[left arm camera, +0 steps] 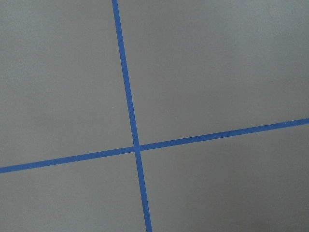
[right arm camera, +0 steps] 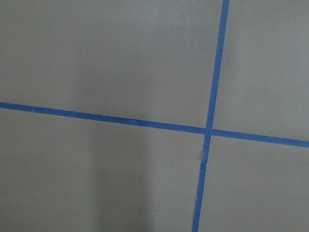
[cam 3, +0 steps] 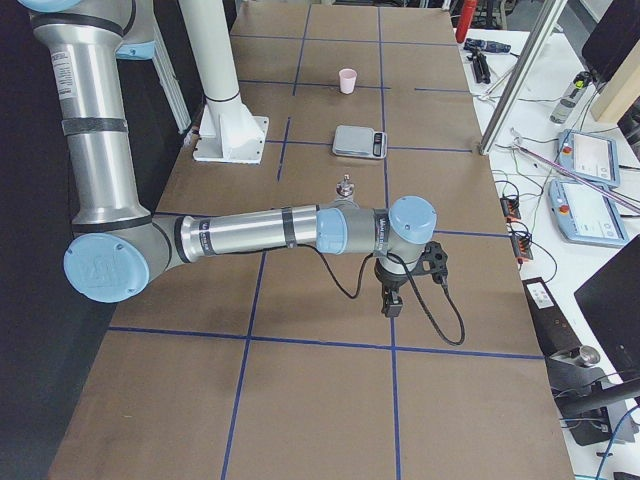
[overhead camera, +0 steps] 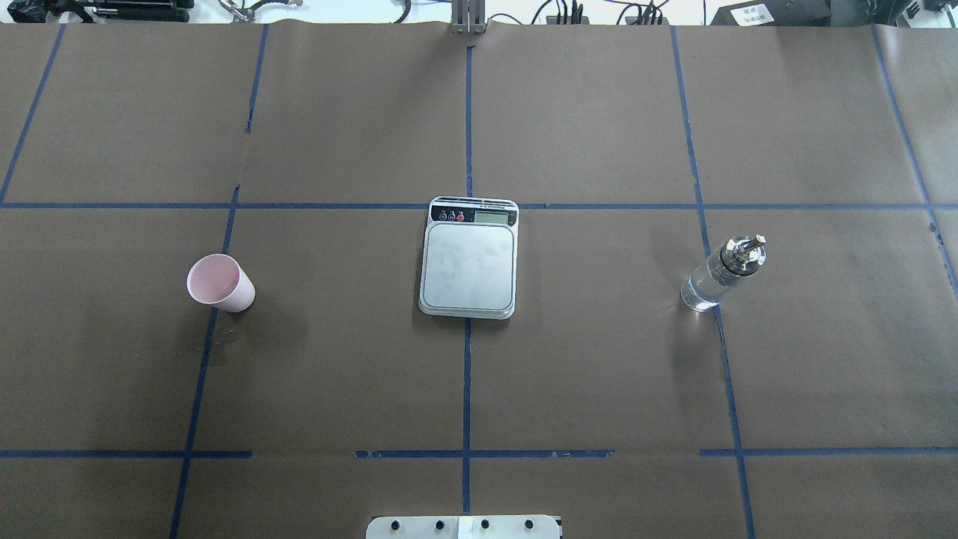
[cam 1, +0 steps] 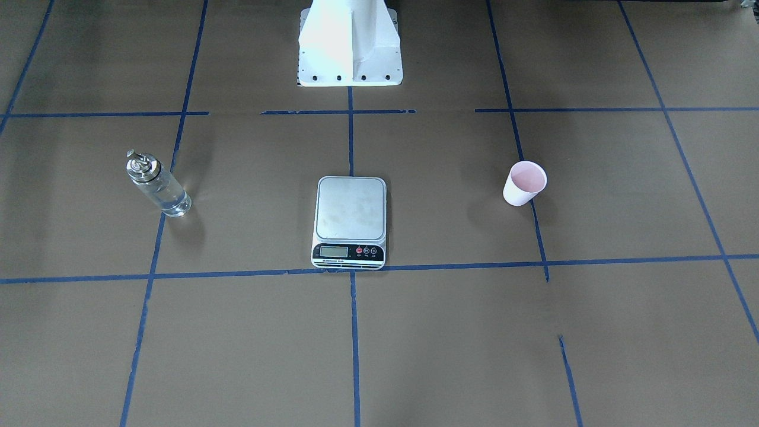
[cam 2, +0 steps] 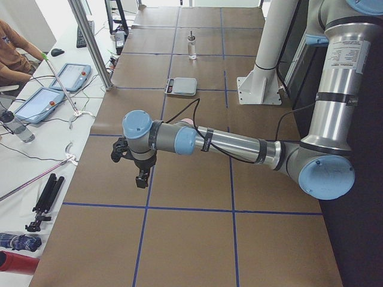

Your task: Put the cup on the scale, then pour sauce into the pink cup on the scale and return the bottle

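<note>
The pale pink cup [cam 1: 524, 184] stands upright on the brown paper, also in the overhead view [overhead camera: 219, 283]. The scale [cam 1: 350, 207] lies at the table's centre with a bare platform [overhead camera: 469, 266]. The clear glass bottle [cam 1: 157, 188] with a silver spout stands upright and holds clear sauce [overhead camera: 707, 290]. My left gripper [cam 2: 142, 179] hangs over the table's left end, far from the cup. My right gripper [cam 3: 390, 305] hangs over the right end, short of the bottle [cam 3: 346, 188]. I cannot tell whether either is open or shut. Both wrist views show only paper and tape.
Blue tape lines [overhead camera: 467, 374] divide the brown paper into squares. The white robot base [cam 1: 350, 47] stands behind the scale. Operators' tablets [cam 2: 66, 76], cables and a metal post [cam 2: 90, 42] lie beyond the table's far edge.
</note>
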Controlling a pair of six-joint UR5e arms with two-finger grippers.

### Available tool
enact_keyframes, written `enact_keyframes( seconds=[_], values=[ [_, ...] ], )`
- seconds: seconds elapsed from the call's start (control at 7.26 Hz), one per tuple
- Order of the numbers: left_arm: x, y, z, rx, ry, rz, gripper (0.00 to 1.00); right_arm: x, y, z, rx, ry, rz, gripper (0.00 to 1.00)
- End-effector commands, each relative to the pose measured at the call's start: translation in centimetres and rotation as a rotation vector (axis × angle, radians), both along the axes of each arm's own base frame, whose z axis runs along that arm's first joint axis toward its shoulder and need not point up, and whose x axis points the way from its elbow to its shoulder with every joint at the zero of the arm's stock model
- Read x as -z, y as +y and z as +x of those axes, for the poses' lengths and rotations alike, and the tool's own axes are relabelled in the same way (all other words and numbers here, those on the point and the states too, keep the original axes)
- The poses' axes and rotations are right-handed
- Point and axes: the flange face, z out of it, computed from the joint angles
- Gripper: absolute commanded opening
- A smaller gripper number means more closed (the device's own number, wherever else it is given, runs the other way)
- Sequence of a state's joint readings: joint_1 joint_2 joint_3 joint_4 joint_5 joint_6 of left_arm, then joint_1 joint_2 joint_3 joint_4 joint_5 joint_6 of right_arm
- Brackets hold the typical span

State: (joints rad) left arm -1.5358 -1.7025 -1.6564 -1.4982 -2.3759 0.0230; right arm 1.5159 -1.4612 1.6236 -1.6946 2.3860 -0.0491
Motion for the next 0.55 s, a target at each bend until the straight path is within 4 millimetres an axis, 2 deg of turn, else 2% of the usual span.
enact_keyframes(
  seconds=[0.0, 0.14, 0.28, 0.41],
  values=[
    [0.7, 1.4, 0.2, -0.01, -0.002, 0.003, 1.0, 0.0, 0.3, -0.6, 0.011, 0.0, 0.004, 1.0],
    [2.1, 1.4, 1.6, -0.033, -0.003, 0.029, 1.0, 0.1, 0.3, -0.6, 0.01, -0.001, 0.005, 1.0],
    [2.1, 1.6, 1.4, -0.027, -0.07, 0.044, 1.0, 0.4, 0.2, -0.6, 0.008, -0.003, 0.008, 1.0],
    [5.4, 1.7, 3.5, -0.058, -0.115, 0.12, 1.0, -0.6, -0.3, -1.2, 0.019, -0.004, 0.051, 1.0]
  ],
)
